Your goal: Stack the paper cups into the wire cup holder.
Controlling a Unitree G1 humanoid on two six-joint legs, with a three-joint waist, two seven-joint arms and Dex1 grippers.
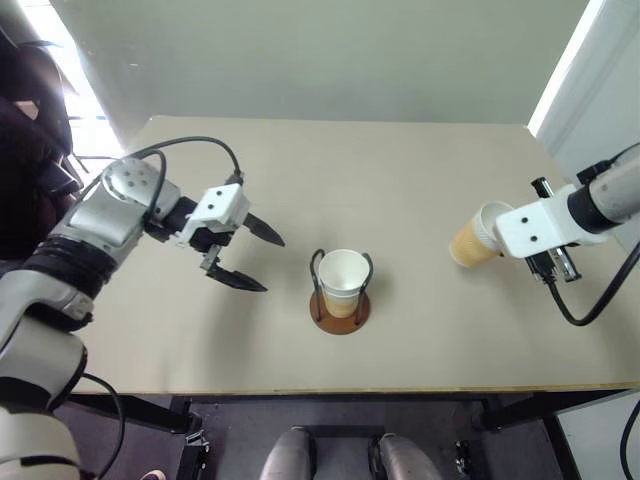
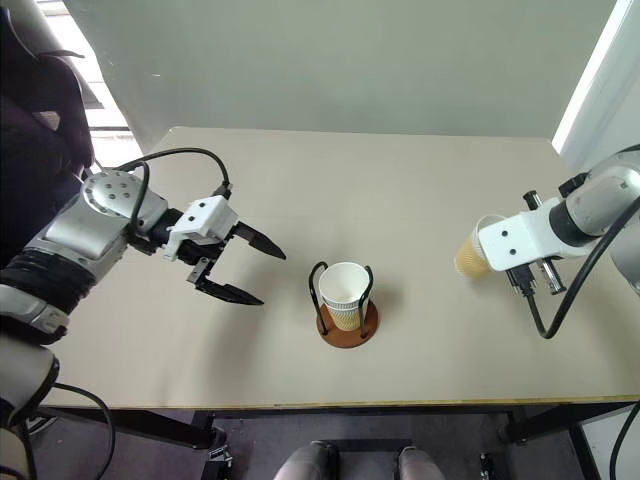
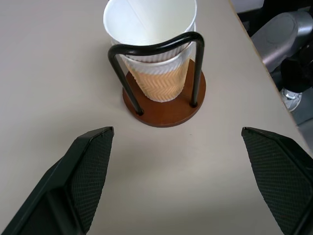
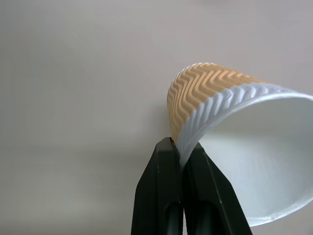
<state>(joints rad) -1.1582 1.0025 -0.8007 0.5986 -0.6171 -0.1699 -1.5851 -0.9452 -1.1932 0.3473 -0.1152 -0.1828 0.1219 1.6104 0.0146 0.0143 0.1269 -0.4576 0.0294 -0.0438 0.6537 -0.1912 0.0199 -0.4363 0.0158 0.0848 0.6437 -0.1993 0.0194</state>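
The wire cup holder (image 1: 340, 310) stands near the table's front edge, with two nested paper cups (image 1: 343, 282) upright inside its dark loops. In the left wrist view the holder's brown base (image 3: 166, 108) and those cups (image 3: 156, 68) lie just beyond my fingers. My left gripper (image 1: 248, 255) hovers open to the left of the holder, pointing at it, nothing between its fingers. At the right, my right gripper (image 4: 181, 152) is shut on the rim of a third paper cup (image 1: 474, 240), which hangs tilted above the table with its bottom pointing left.
The tan table (image 1: 400, 170) runs back to a grey wall. Its front edge lies close below the holder. A black cable loops down from the right arm. Something dark stands at the far left beside the table.
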